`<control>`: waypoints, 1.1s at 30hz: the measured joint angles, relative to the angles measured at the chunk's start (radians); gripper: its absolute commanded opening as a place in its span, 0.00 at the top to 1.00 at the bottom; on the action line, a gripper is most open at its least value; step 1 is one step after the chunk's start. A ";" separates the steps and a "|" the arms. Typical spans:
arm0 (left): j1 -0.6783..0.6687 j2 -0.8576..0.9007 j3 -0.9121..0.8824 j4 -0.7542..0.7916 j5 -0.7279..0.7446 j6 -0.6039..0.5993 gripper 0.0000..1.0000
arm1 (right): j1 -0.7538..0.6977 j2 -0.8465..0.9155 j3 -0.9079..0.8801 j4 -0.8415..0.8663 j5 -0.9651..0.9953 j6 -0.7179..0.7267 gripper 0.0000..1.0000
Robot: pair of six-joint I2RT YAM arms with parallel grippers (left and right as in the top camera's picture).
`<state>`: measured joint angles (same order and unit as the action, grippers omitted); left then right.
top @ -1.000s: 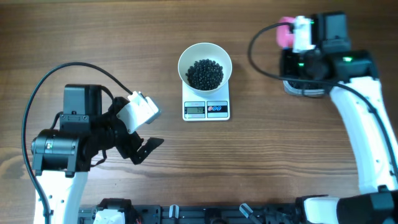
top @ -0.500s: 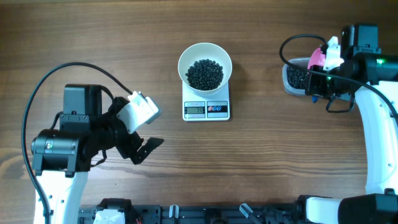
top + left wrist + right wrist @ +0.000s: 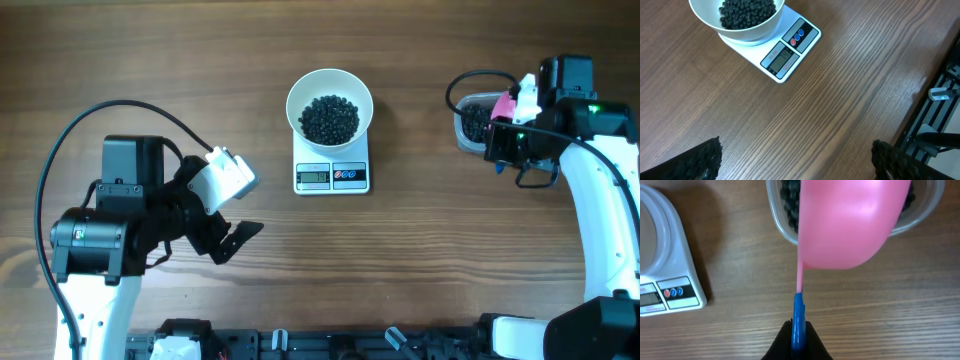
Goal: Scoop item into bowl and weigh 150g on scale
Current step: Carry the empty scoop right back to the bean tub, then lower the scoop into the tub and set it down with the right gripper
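Note:
The white bowl (image 3: 330,88) stands on the white scale (image 3: 332,176) at mid-table and holds a dark pile of the item, black beads (image 3: 329,118). More black beads (image 3: 473,121) fill a clear tub (image 3: 463,135) to the right. My right gripper (image 3: 515,115) is shut on the blue handle (image 3: 798,317) of a pink scoop (image 3: 852,220), which hangs tilted over the tub (image 3: 927,210). My left gripper (image 3: 228,236) rests open over bare wood at the lower left, its fingertips (image 3: 705,160) wide apart. The left wrist view shows the bowl (image 3: 735,27) and the scale (image 3: 790,50).
The scale's corner (image 3: 670,285) with its buttons shows left of the scoop in the right wrist view. A black cable (image 3: 95,120) loops behind the left arm. A black rail (image 3: 320,345) runs along the table's front edge.
The right gripper has swung the pink scoop from behind the tub's left end to over the tub's right side. The left arm has not moved.

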<state>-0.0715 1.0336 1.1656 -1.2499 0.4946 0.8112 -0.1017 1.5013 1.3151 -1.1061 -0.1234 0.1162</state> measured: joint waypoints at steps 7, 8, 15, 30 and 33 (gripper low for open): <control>0.000 0.000 0.000 0.000 0.000 0.000 0.00 | 0.000 0.000 0.000 0.031 0.000 0.000 0.96; 0.000 0.000 0.000 0.000 0.000 0.000 0.00 | 0.000 0.000 0.000 0.043 0.000 0.000 0.96; 0.000 0.000 0.000 0.000 0.000 0.000 0.00 | 0.000 0.000 0.000 0.118 0.000 0.039 0.96; 0.000 0.000 0.000 0.000 0.000 0.000 0.00 | 0.000 0.060 0.000 0.113 -0.061 0.100 0.96; 0.000 0.000 0.000 0.000 0.000 0.000 0.00 | 0.000 0.060 0.000 0.112 -0.061 0.120 0.96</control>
<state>-0.0715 1.0336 1.1656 -1.2495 0.4942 0.8116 -0.1020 1.5608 1.3148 -0.9943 -0.1844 0.2363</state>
